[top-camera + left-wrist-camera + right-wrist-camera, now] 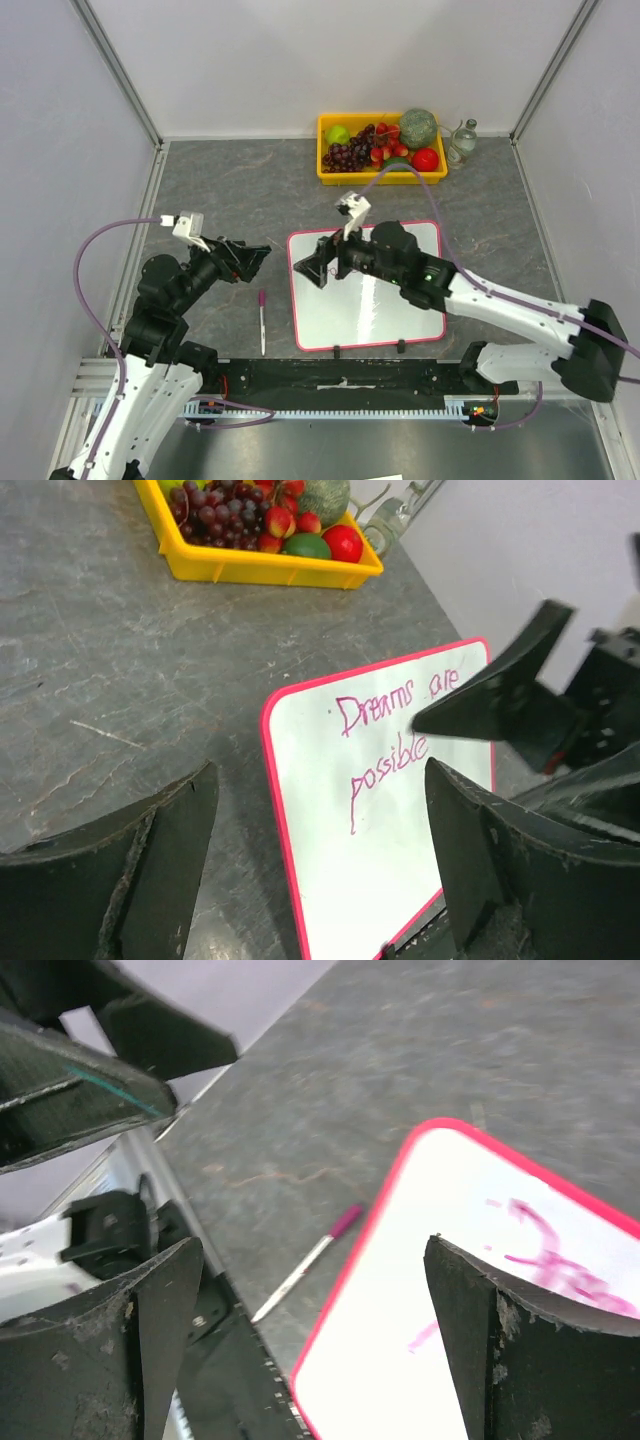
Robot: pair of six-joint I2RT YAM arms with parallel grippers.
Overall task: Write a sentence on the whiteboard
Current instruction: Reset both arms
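Observation:
The whiteboard (372, 315) lies flat on the grey table, its pink rim all round and black clips on its near edge. In the left wrist view the whiteboard (400, 840) carries the sentence (388, 742), magenta handwriting reading "Dreams are possible". The right wrist view shows the whiteboard (400, 1360) with the sentence (550, 1255) blurred. My right gripper (312, 272) (310, 1340) hangs open and empty over the board's left edge. My left gripper (255, 262) (320, 865) is open and empty, left of the board. A white marker with magenta cap (262, 320) (310, 1258) lies on the table beside the board.
A yellow tray (332, 172) (250, 568) of fruit stands at the back, with a small clear bottle (463, 140) to its right. White walls enclose the table on three sides. A black rail (340, 375) runs along the near edge.

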